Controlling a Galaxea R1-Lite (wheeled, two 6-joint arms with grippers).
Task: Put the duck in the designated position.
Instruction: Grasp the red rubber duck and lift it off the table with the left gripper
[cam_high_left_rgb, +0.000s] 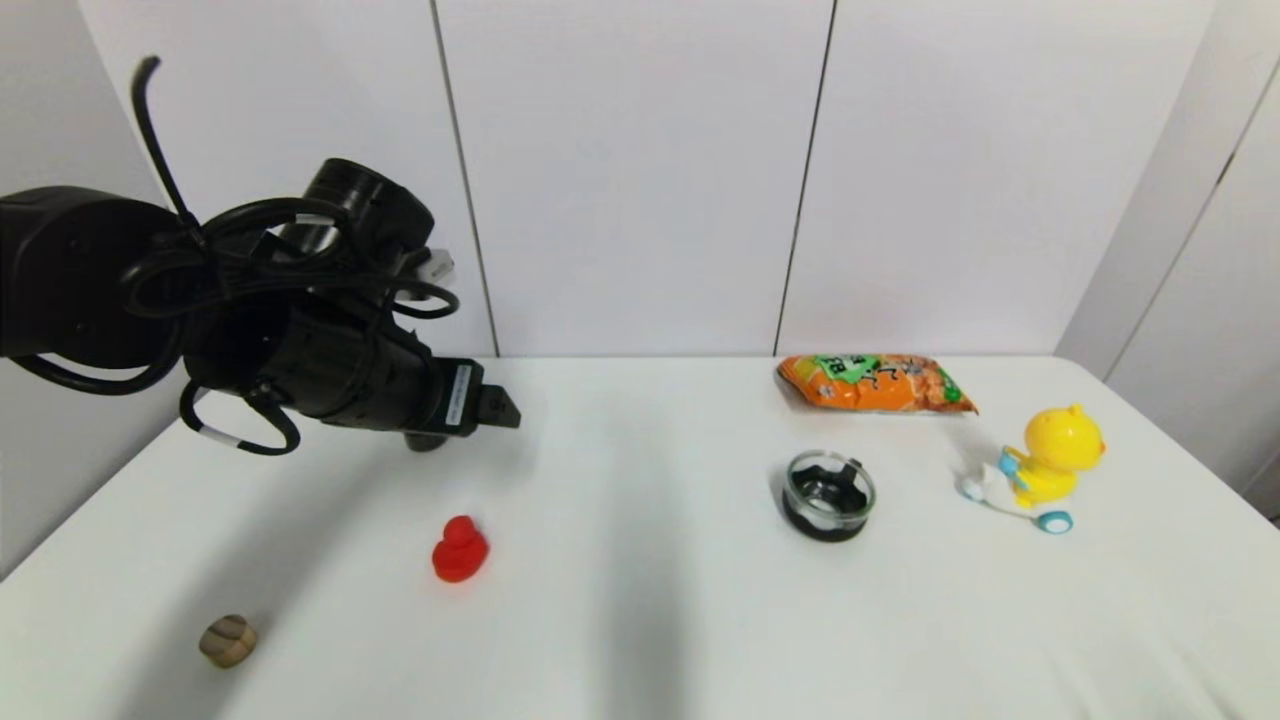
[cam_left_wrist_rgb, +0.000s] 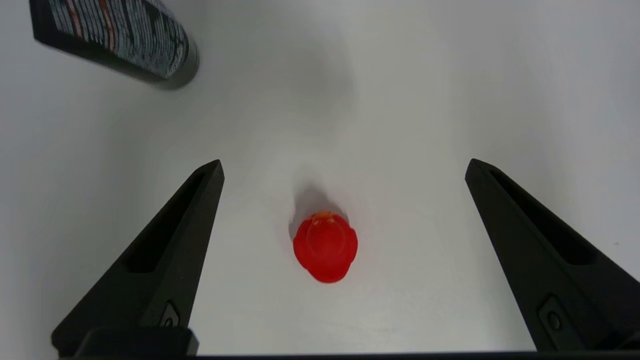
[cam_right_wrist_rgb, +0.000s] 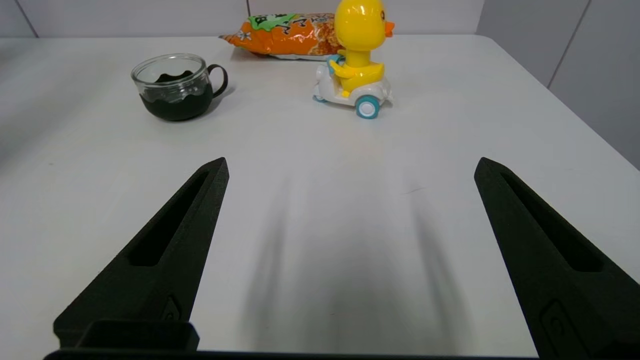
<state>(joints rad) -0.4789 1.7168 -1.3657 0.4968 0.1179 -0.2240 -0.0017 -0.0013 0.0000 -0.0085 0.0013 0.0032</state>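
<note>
The duck (cam_high_left_rgb: 460, 549) is small and red, and it stands on the white table (cam_high_left_rgb: 640, 620) at front left. In the left wrist view the duck (cam_left_wrist_rgb: 325, 246) lies below and between my two spread black fingers, apart from both. My left gripper (cam_left_wrist_rgb: 345, 167) is open and empty, hovering above the duck. In the head view the left arm (cam_high_left_rgb: 330, 340) reaches in from the left, above and behind the duck. My right gripper (cam_right_wrist_rgb: 350, 165) is open and empty, low over the table's right side and outside the head view.
A black tube (cam_left_wrist_rgb: 115, 40) stands near the duck, mostly hidden behind the left arm in the head view. An orange snack bag (cam_high_left_rgb: 875, 383), a glass cup (cam_high_left_rgb: 828, 495) and a yellow duck toy on a scooter (cam_high_left_rgb: 1040, 470) stand at right. A small brown object (cam_high_left_rgb: 228, 641) lies front left.
</note>
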